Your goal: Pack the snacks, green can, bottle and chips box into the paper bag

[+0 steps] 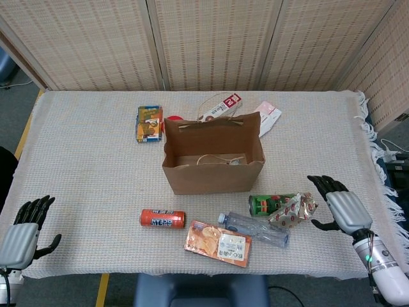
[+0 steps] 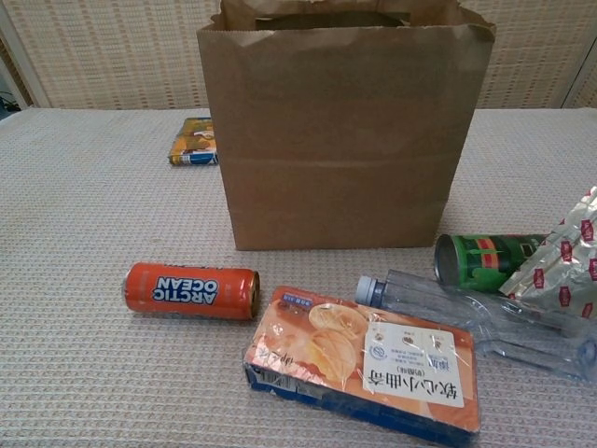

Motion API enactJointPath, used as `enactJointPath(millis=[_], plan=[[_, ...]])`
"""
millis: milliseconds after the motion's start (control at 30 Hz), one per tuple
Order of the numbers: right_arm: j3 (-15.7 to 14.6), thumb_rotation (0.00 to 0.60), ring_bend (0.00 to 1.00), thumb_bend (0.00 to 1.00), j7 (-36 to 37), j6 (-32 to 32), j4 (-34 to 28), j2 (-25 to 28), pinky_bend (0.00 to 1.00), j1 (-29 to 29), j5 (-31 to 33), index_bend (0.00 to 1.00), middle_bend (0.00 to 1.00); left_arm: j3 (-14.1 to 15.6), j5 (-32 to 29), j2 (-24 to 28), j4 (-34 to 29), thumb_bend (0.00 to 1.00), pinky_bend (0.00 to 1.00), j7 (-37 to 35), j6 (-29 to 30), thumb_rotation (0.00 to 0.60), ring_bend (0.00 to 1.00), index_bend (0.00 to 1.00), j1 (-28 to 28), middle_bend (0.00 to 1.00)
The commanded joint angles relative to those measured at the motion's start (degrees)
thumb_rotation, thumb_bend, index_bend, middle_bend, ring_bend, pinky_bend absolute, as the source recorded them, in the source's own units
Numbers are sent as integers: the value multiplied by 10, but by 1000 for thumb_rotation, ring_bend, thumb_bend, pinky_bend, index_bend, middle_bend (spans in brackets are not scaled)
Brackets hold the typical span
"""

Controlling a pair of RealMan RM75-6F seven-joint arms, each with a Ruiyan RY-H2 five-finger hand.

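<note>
The brown paper bag point(image 1: 214, 167) point(image 2: 340, 140) stands upright mid-table, its mouth open. In front of it lie the green can point(image 1: 268, 203) point(image 2: 485, 259), the clear bottle point(image 1: 254, 228) point(image 2: 471, 315) and the orange chips box point(image 1: 217, 243) point(image 2: 364, 364). A crumpled silver snack wrapper point(image 1: 295, 210) point(image 2: 565, 261) rests against the can. My right hand point(image 1: 339, 208) hovers open just right of the wrapper, holding nothing. My left hand point(image 1: 22, 233) is open at the table's front left corner. Neither hand shows in the chest view.
An orange Arctic Ocean can point(image 1: 162, 219) point(image 2: 191, 289) lies left of the chips box. A small colourful box point(image 1: 149, 123) point(image 2: 194, 142) sits back left of the bag. A red-white pack point(image 1: 220, 107) and a pink-white pack point(image 1: 268, 117) lie behind the bag.
</note>
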Motion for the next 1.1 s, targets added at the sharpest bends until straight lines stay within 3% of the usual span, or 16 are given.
enactJointPath(millis=[33,333,500,600,667,767,867,1100], plan=[[-8,600,0,115,-26,-20,31,-32,116,7,28,0,61,0,0,0,-1,330,8,0,0,600,0,0,0,0],[6,600,3,115,-99,-55,72,-107,116,52,114,0,61,0,-1,1,0,332,8,-2,-2,600,0,0,0,0],[1,600,72,114,-138,-59,88,-144,151,69,144,44,90,0,-2,3,1,331,8,-7,-4,600,0,0,-1,0],[-2,600,217,128,-153,-50,100,-169,316,73,138,221,225,0,-2,4,1,331,8,-10,-4,600,0,0,-1,0],[-4,600,418,232,-152,-42,106,-181,554,73,124,427,388,0,-1,4,0,330,8,-12,-4,600,0,0,-1,0],[-4,600,621,389,-143,-26,111,-188,769,68,101,641,558,1,0,5,0,329,8,-13,-3,600,0,0,0,0],[4,600,670,438,-125,-6,110,-185,797,62,86,712,610,1,-1,5,-1,329,8,-15,-3,600,0,0,0,0],[48,600,671,440,-36,30,78,-138,798,48,71,717,614,1,-3,5,-2,329,8,-11,-4,600,0,0,0,0]])
